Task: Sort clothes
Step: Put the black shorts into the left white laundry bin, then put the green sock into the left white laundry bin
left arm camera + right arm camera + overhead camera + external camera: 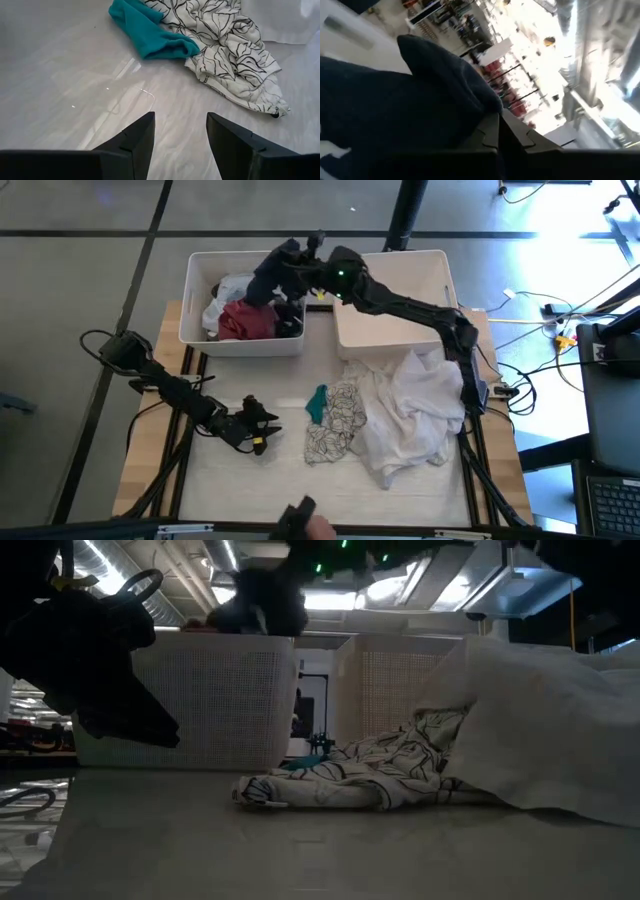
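Note:
My right gripper is over the left white bin, shut on a dark grey garment, which also shows in the right wrist view. Maroon and white garments lie in that bin. On the table lie a teal garment, a black-patterned white garment and a large white garment. My left gripper is open and empty, low over the table left of the teal garment. My right gripper pinches a bunched part of the dark grey garment between its two fingers; how many layers cannot be told. The garment hangs from the fingers above the left bin, clear of the table.
A second white bin stands right of the first, at the table's far side. The table's near left part is bare. Cables and a laptop lie off the table's right edge.

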